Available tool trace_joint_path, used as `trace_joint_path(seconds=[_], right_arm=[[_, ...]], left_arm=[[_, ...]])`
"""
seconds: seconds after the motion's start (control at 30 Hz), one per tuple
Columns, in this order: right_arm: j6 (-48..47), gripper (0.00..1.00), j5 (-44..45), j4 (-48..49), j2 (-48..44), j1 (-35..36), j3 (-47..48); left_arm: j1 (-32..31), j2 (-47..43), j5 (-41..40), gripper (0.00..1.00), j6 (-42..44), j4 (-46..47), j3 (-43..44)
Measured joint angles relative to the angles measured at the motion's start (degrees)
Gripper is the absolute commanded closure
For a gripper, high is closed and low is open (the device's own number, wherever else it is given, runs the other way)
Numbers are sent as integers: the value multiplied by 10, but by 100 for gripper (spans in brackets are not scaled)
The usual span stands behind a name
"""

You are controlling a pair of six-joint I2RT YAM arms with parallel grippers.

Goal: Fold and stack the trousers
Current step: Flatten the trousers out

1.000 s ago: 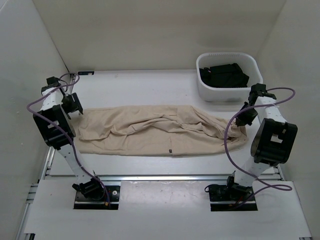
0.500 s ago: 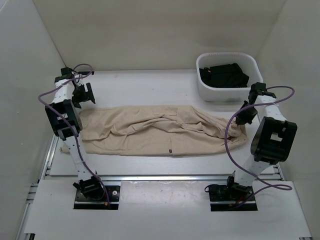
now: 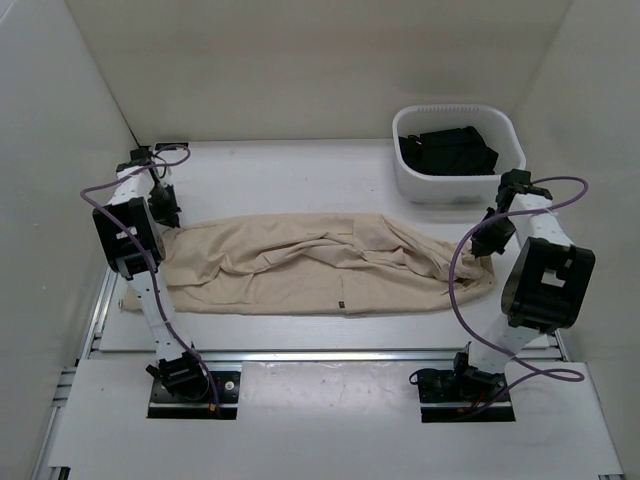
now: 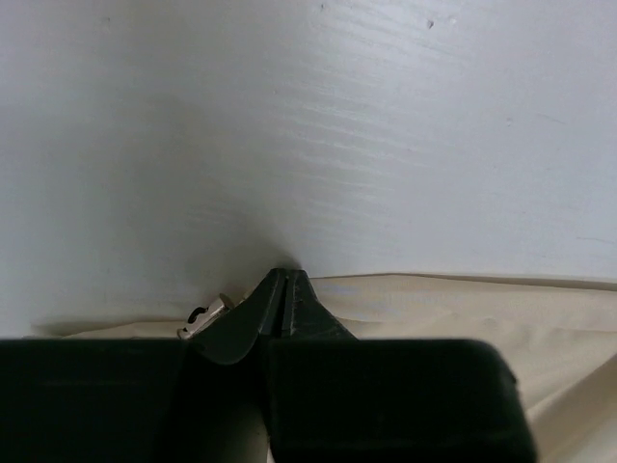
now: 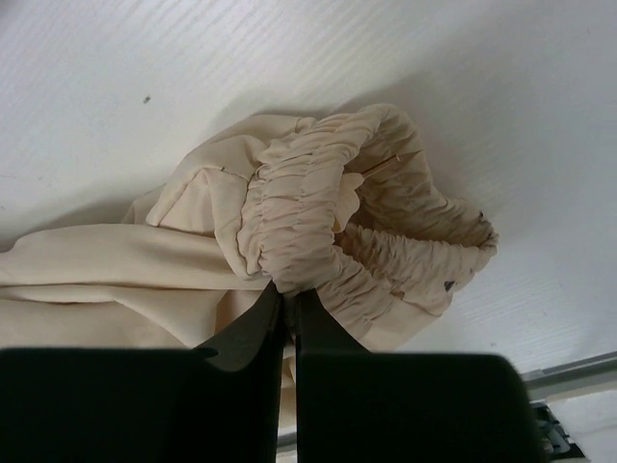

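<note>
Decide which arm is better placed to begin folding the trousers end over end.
Right, probably. The right pincer is shut on the gathered waistband of the trousers, a plain hold to carry across. The left pincer is shut at the leg-end edge, but whether it holds cloth is unclear.

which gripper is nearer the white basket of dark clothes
Right. The right gripper grips the trousers at the waistband, just in front of the white basket; the left gripper is at the opposite hem end.
</note>
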Motion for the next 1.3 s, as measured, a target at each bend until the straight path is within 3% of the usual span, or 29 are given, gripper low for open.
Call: trace_joint_path(seconds=[0.33, 0.6, 0.67, 0.7, 0.73, 0.83, 0.87, 0.9, 1.03, 1.13, 1.3], right_arm=[[-4, 100, 31, -76, -66, -5, 42], [28, 100, 45, -66, 66, -3, 256], [40, 79, 39, -59, 106, -2, 277], [47, 57, 35, -59, 123, -2, 286], [52, 25, 34, -58, 140, -2, 294], [55, 5, 30, -56, 165, -4, 299], [56, 5, 28, -57, 166, -6, 299], [54, 4, 28, -56, 163, -7, 299], [45, 1, 35, -52, 118, -9, 277], [41, 8, 43, -40, 44, -15, 211], [48, 38, 24, -8, 0, -48, 110]], left_arm=[[4, -32, -33, 86, 0, -2, 82], [-1, -83, -47, 86, -2, 88, 131], [-3, -66, -50, 86, -3, 100, 148], [-5, -53, -52, 86, -3, 103, 163], [-6, -36, -58, 71, -3, 108, 180], [-8, 18, -92, 35, 2, 136, 217], [-11, 32, -106, 12, 2, 142, 221], [-11, 44, -120, 5, 3, 145, 221], [-20, 79, -193, 0, 0, 148, 206], [-24, 46, -227, 0, 0, 150, 123], [-14, -118, -222, 0, 0, 125, -47]])
